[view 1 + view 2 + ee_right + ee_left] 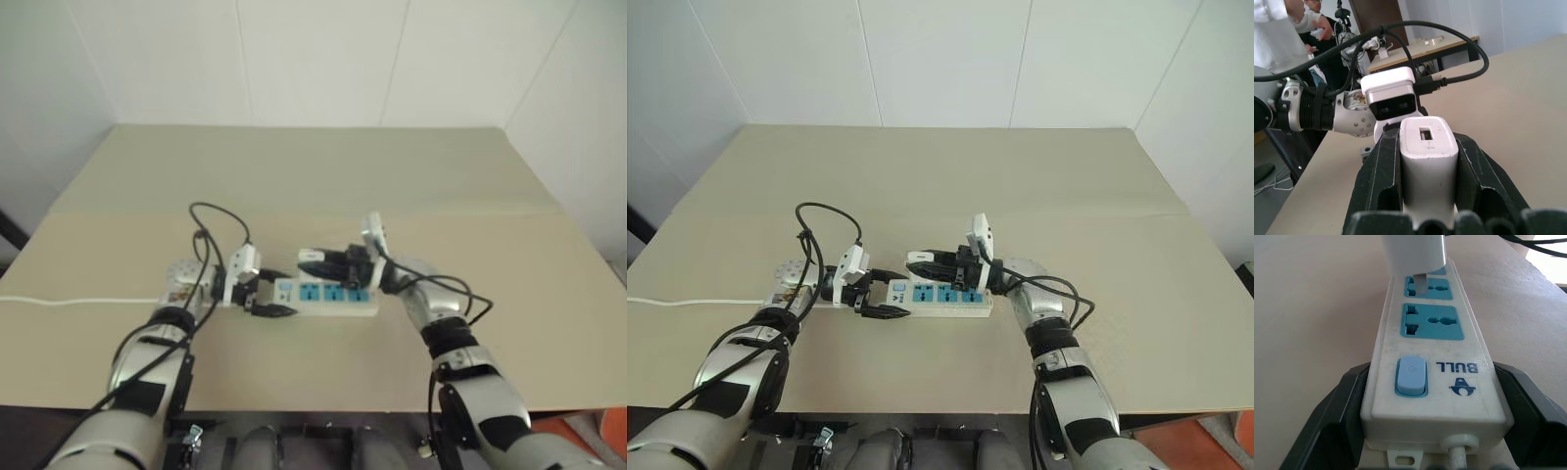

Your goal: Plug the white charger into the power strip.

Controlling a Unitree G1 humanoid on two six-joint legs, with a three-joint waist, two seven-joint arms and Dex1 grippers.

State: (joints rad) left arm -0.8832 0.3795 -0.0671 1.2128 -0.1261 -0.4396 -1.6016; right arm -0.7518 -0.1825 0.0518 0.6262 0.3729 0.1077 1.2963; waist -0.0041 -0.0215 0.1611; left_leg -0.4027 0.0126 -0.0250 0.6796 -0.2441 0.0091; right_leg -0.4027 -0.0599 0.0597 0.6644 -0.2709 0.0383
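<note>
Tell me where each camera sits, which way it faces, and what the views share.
Head views: look forward and down at the table, both arms showing.
Left wrist view: looks along the power strip clamped in the left gripper; the white charger hangs above a socket.
Right wrist view: looks over the charger held in the right gripper toward the left arm.
Shared: charger in all; strip in all but the right wrist view.

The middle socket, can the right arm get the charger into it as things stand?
Probably yes. The charger, clamped in the right fingers, already hangs just above the strip with its prong at a socket beyond the switch-end one; nothing lies between, and the left fingers brace the strip's switch end.
</note>
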